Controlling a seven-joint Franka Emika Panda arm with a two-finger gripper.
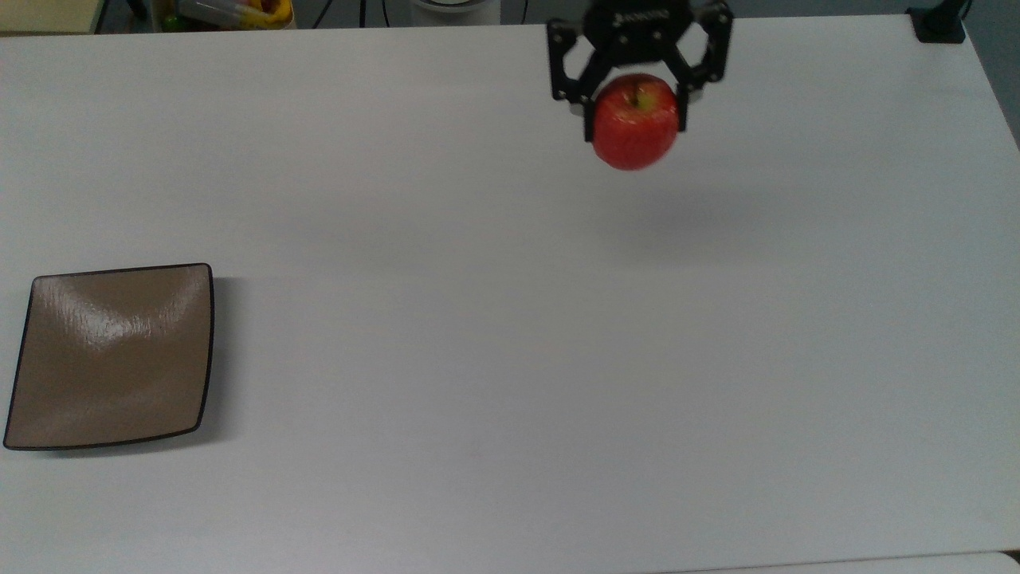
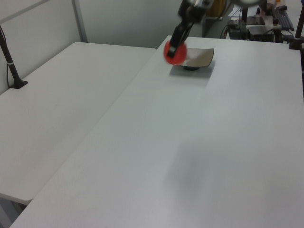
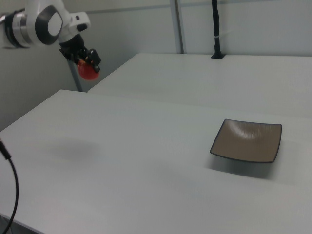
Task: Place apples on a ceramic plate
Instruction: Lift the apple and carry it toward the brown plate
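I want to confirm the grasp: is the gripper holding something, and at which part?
Yes. The gripper holds the small glossy red apple, jaws pressing its two opposite sides near the top, stem up, lifted above the white table.

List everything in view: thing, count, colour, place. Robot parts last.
apple: one, red with a yellow-green top, held in the air above the table, toward the top view's upper right
ceramic plate: one, tan-brown with a dark rim, nothing on it, flat on the table at the top view's left edge
table: one, white, under both
second table: one, white, beside the first, behind it in the right view
end effector: one, black, shut on the apple's sides
arm: one, white and black, at the right view's upper left
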